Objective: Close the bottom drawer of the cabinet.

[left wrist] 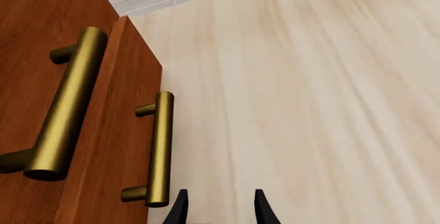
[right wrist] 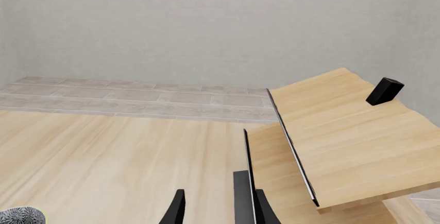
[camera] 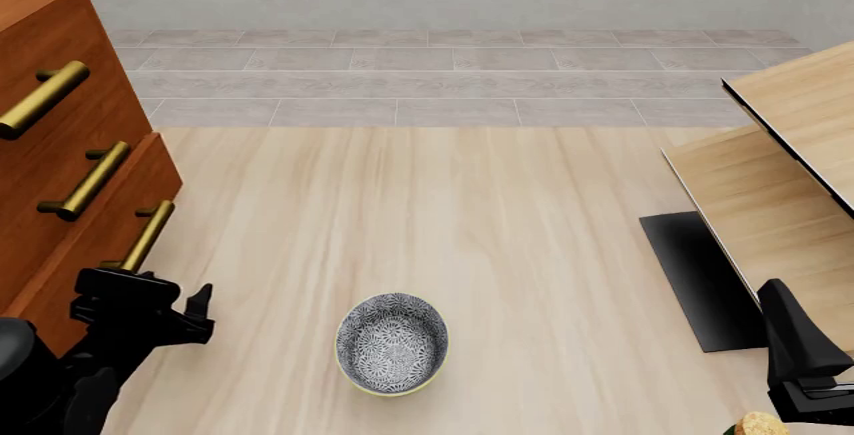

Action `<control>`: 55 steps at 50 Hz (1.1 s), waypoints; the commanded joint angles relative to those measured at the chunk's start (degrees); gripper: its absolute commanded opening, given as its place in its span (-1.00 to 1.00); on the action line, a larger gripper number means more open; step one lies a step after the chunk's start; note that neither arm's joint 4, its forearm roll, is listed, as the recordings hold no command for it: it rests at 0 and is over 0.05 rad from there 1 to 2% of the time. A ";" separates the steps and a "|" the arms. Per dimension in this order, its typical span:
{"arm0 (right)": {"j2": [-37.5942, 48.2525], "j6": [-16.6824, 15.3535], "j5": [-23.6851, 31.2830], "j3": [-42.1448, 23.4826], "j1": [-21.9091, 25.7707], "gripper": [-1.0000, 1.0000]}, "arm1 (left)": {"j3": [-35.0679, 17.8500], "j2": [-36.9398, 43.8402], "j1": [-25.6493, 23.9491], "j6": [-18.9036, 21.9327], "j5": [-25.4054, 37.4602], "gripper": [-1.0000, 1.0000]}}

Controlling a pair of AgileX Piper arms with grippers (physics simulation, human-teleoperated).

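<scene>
The cabinet (camera: 54, 155) stands at the far left, reddish-brown with three brass bar handles. The bottom drawer (camera: 100, 255) sticks out a little in front of the two above; its handle (camera: 147, 236) is the lowest. In the left wrist view the bottom drawer's front (left wrist: 117, 131) and its handle (left wrist: 159, 149) lie just beside my fingertips, with the middle drawer's larger-looking handle (left wrist: 69, 105) nearer the camera. My left gripper (camera: 180, 313) (left wrist: 220, 207) is open and empty, just below the handle's near end, not touching it. My right gripper (camera: 801, 350) (right wrist: 218, 209) is open and empty at the far right.
A patterned grey bowl (camera: 391, 343) sits on the pale wood surface at centre front; its edge also shows in the right wrist view (right wrist: 17, 216). Pale light-wood furniture (camera: 787, 185) with a black base (camera: 701, 275) stands at the right. A small yellowish object (camera: 758, 423) lies at the bottom right.
</scene>
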 commanded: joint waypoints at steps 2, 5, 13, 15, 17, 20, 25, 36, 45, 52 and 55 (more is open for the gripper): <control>0.00 -0.03 -0.04 0.03 -0.03 1.00 | 0.39 0.74 1.97 0.77 0.01 1.00; 0.00 -0.01 -0.04 0.04 -0.08 1.00 | 0.23 0.91 2.33 0.97 0.01 1.00; 0.00 -0.03 0.08 -0.06 -0.09 1.00 | 0.42 0.83 3.70 1.20 0.01 1.00; 0.00 -0.05 0.05 -0.06 -0.08 1.00 | 0.27 1.00 4.01 1.17 0.01 1.00; 0.00 0.01 0.02 -0.01 -0.10 1.00 | 0.23 1.11 4.32 1.28 0.01 1.00; 0.00 -0.06 0.00 -0.01 -0.10 1.00 | 0.18 1.17 4.69 1.33 0.01 1.00; 0.00 -0.05 0.01 0.00 -0.12 1.00 | 0.42 0.76 5.05 1.19 0.01 1.00; 0.00 0.00 0.00 0.03 -0.20 1.00 | 0.63 0.51 5.97 2.21 0.01 1.00; 0.00 0.03 0.02 0.00 -0.25 1.00 | 0.88 0.30 6.35 2.27 0.01 1.00; 0.00 0.10 0.01 0.03 -0.27 1.00 | 1.18 -0.31 6.14 2.25 0.01 1.00; 0.00 0.19 0.06 0.01 -0.29 1.00 | 1.02 -0.23 6.44 2.41 0.01 1.00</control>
